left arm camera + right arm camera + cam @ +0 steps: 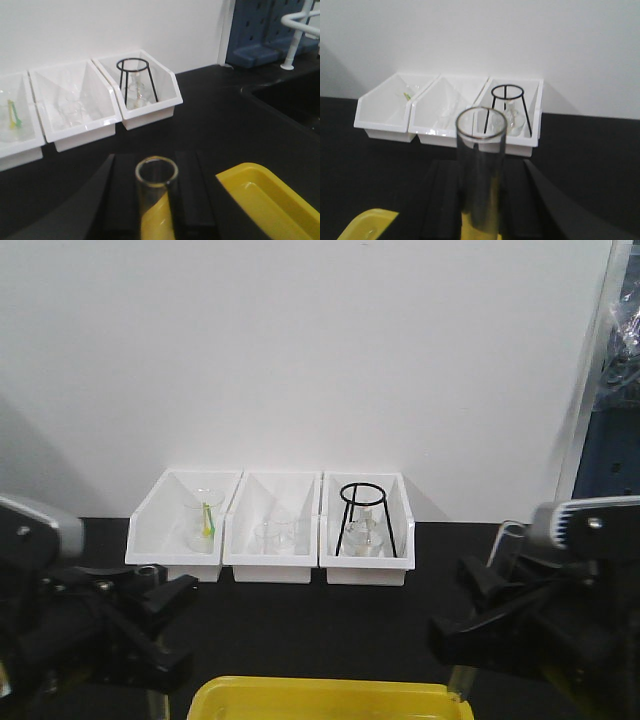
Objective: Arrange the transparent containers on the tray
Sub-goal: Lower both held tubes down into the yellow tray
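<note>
In the left wrist view, my left gripper [156, 162] is shut on a clear test tube [156, 195]. The tube stands upright between the black fingers [125, 200], its open rim toward the camera. The yellow tray [272, 200] lies just to its right, and yellow shows through the glass. My right gripper [481, 167] is shut on a second clear test tube [481, 165], also upright, with a tray corner [365, 227] at lower left. From the front, the left gripper [150, 640] and right gripper [470, 630] flank the tray's far rim [330, 687].
Three white bins stand in a row against the back wall. The left bin [150, 540] holds a beaker with a green-yellow item, and the middle bin [270, 558] holds glassware. The right bin [364, 565] holds a black wire stand [364, 510]. The tabletop [300, 630] is black.
</note>
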You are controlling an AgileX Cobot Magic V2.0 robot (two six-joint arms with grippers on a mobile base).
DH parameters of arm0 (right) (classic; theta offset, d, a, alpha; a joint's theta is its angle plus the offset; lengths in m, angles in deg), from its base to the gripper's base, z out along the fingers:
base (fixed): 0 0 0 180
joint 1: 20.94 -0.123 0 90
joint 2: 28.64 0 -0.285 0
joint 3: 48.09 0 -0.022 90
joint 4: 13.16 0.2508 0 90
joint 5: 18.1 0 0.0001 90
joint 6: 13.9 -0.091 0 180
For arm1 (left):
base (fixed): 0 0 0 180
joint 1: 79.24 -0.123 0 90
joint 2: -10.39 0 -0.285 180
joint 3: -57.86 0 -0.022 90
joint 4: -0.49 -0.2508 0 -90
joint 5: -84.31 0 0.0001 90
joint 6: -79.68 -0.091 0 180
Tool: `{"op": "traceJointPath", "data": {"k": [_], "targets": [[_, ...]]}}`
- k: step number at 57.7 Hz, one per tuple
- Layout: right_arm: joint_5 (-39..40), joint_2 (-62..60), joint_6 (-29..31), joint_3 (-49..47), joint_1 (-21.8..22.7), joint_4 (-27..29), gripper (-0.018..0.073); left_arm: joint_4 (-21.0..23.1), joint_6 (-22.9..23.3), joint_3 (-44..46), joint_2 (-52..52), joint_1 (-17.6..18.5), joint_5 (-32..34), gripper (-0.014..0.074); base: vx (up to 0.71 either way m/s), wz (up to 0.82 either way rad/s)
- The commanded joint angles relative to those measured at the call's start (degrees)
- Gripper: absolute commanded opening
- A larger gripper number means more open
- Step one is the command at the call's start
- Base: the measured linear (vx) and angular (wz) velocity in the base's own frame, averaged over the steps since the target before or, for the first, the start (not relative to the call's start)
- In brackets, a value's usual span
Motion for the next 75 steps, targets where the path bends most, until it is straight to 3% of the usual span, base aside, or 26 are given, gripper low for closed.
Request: {"op": "traceJointPath", "data": {"k": [1,3,17,26,42,53,75], "targets": [[-0.94,4.46,0.71,-4.82,1.3,3.6,0.0241,0.21,2.52,4.06,3.47,0.73,5.13,0.0139,0.0,0.0],[-2.08,6.27,0.97,-5.8,2.42,6.6,0.0246,0.21,3.41,4.74,5.13,0.73,5.01,0.0139,0.0,0.0],[-18.72,15.81,-4.76,-6.72,10.56,6.56,0.0251,0.19,7.87,5.95,14.43,0.73,4.32,0.0142,0.0,0.0],[-24.76,21.9,-4.8,-6.72,12.83,6.56,0.0251,0.19,10.56,5.95,19.04,0.73,4.74,0.0146,0.0,0.0],[-28.37,29.57,-4.8,-6.72,12.77,6.56,0.0251,0.38,10.66,5.95,24.86,0.73,5.94,0.0149,0.0,0.0],[-29.01,32.56,-4.85,-6.72,12.77,6.56,0.0251,3.69,10.66,5.95,28.05,0.73,7.34,0.0154,0.0,0.0],[-28.74,37.82,-4.84,-6.72,12.77,6.56,0.0251,3.75,10.6,5.95,33.56,0.73,7.36,0.0189,0.0,0.0]]}}
